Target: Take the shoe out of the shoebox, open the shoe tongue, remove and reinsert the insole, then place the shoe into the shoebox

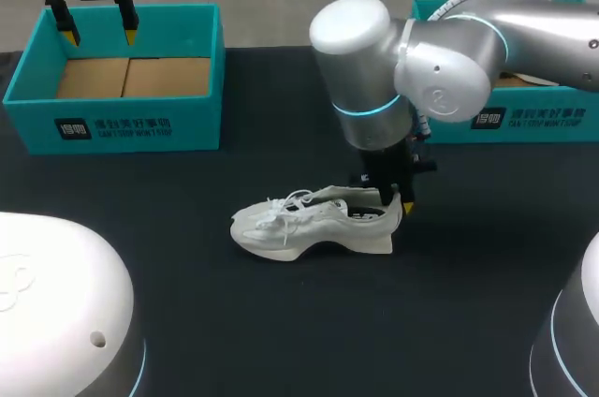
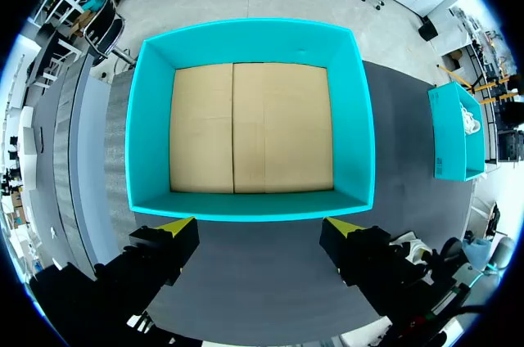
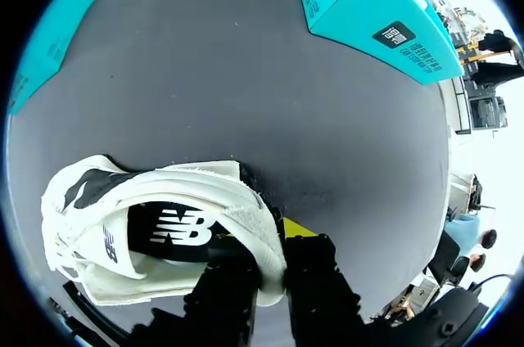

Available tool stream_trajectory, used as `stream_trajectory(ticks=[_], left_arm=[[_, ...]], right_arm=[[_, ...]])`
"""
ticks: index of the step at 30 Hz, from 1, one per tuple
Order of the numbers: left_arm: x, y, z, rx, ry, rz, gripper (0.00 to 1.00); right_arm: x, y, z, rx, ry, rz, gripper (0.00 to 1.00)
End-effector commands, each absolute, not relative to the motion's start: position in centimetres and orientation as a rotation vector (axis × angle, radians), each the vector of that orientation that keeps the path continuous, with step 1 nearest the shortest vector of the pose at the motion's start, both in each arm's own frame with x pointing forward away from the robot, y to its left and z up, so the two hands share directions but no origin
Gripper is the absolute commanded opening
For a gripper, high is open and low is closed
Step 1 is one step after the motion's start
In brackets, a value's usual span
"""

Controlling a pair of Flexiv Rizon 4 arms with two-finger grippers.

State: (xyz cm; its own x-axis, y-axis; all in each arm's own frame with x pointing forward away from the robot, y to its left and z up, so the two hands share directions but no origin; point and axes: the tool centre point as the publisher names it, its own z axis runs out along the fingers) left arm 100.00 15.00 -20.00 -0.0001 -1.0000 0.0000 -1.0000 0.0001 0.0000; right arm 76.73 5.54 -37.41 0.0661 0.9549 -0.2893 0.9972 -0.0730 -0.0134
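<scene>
**Head view.** Shows the white lace-up sneaker standing on its sole on the black table top, toe toward the left arm's side, well apart from both boxes. Places the right gripper at the sneaker's heel, under the arm's wrist; finger state cannot be told here. Places the left gripper above the far side of the open teal cardboard shoebox, yellow-tipped fingers apart, holding nothing. Shows a second teal shoebox behind the right arm.

**Left wrist view.** Shows the left gripper spread wide, tips just beside one wall of the open teal cardboard shoebox, its brown floor ahead.

**Right wrist view.** Shows the right gripper clamped on the heel collar of the sneaker: one finger inside the opening by the black insole, the other outside against the heel wall.
</scene>
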Motion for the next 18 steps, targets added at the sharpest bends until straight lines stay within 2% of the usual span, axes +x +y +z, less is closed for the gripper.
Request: stream_trajectory(ticks=[1,2,3,4,11,18], left_arm=[[100.0,15.0,-20.0,-2.221,2.222,0.0,1.0],[100.0,15.0,-20.0,-2.221,2.222,0.0,1.0],[100.0,15.0,-20.0,-2.221,2.222,0.0,1.0],[100.0,15.0,-20.0,-2.221,2.222,0.0,1.0],[100.0,15.0,-20.0,-2.221,2.222,0.0,1.0],[100.0,15.0,-20.0,-2.221,2.222,0.0,1.0]], right_arm=[[76.5,5.3,-36.8,2.15,2.004,-0.311,0.42],[76.4,5.2,-36.4,2.153,2.009,-0.292,0.5],[76.3,5.1,-35.9,2.155,2.009,-0.286,0.81],[76.3,5.0,-35.4,2.159,2.008,-0.265,1.0],[75.9,5.3,-31.1,2.045,2.259,-0.074,1.0],[75.6,7.2,-27.5,1.369,2.683,0.126,1.0]])
